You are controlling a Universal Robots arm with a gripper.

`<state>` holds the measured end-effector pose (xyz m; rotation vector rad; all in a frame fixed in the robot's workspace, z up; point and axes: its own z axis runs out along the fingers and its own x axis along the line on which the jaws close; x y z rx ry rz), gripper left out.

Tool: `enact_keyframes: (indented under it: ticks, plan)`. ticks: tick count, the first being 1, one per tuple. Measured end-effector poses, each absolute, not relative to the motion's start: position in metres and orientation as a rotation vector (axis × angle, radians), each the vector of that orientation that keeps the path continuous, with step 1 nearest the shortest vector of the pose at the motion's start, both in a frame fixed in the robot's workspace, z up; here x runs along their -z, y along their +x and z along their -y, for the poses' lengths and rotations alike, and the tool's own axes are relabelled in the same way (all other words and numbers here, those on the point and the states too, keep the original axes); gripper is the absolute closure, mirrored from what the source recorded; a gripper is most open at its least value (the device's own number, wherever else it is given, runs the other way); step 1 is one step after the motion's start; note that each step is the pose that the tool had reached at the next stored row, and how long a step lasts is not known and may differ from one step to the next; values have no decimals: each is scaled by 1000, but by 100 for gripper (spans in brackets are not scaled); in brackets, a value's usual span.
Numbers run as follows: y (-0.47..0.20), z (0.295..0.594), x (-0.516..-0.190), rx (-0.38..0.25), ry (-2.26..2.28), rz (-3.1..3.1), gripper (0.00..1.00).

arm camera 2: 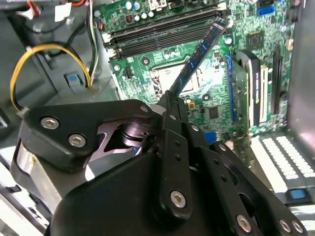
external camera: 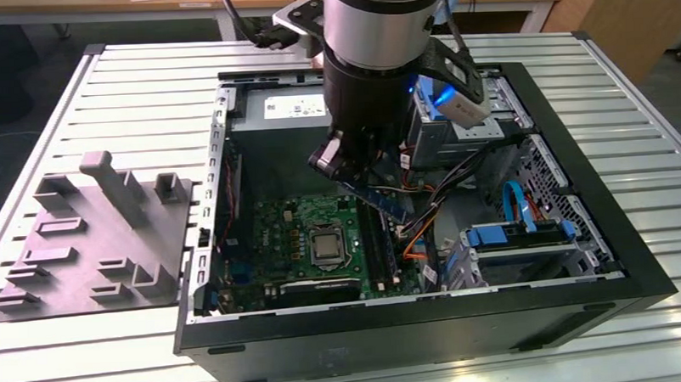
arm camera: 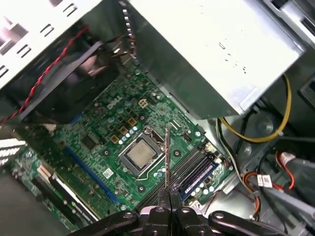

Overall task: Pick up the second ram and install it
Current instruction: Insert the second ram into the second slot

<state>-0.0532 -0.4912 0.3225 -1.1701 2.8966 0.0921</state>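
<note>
- Pinching the second ram (arm camera 2: 198, 51) by one end in the gripper (arm camera 2: 170, 101), fingers pressed onto its flat faces.
- Jutting tilted beyond the fingertips, over the motherboard (arm camera: 106, 123), tip near the black slots (arm camera 2: 157, 34).
- Reaching into the open computer case (external camera: 413, 324) on the counter (external camera: 144, 87), grey tray (external camera: 93, 242) well apart.

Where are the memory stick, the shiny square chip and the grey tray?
Memory stick (arm camera 2: 199, 54): second wrist view, middle of its flat side.
Shiny square chip (arm camera: 140, 153): first wrist view, centre of its metal lid.
Grey tray (external camera: 82, 261): exterior view, its flat base.
</note>
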Motion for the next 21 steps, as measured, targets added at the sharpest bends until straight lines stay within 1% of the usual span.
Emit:
enact_keyframes:
  ticks: [21]
  plan:
    - [-53, 491, -319, -85, -597, -3055, 89]
